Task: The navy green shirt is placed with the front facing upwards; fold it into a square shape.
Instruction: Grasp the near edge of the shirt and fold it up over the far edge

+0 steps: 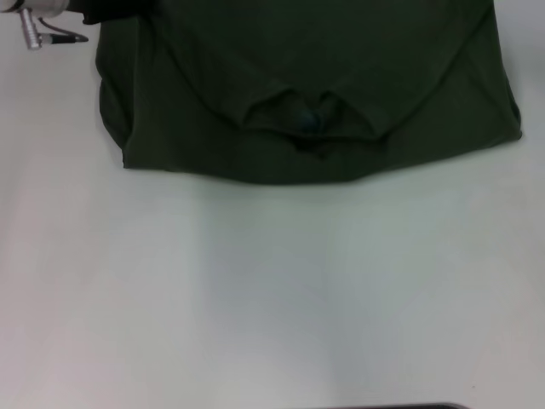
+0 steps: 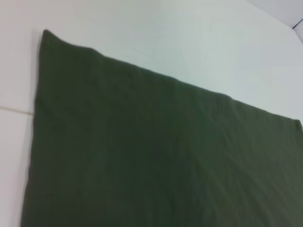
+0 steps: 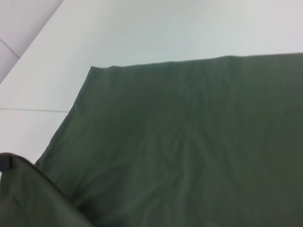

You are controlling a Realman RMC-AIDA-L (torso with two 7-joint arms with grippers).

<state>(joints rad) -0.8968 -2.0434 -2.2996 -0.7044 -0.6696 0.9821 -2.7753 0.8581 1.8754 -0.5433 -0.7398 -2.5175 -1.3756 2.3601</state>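
Observation:
The navy green shirt (image 1: 341,68) lies flat at the far side of the white table (image 1: 272,298). Its round collar (image 1: 281,106) points toward me, with a small teal label (image 1: 312,122) inside, and both sides look folded inward. No lettering shows. A silver part of my left arm (image 1: 34,25) shows at the shirt's far left corner; its gripper is out of frame. The left wrist view shows smooth shirt cloth (image 2: 156,156) with a straight edge. In the right wrist view, shirt cloth (image 3: 199,142) lies flat and a raised fold (image 3: 28,194) rises close to the camera beside a small dark piece (image 3: 4,161).
Bare white tabletop fills the near half of the head view. A dark strip (image 1: 417,406) runs along the bottom edge. Seam lines cross the white surface beside the shirt in both wrist views.

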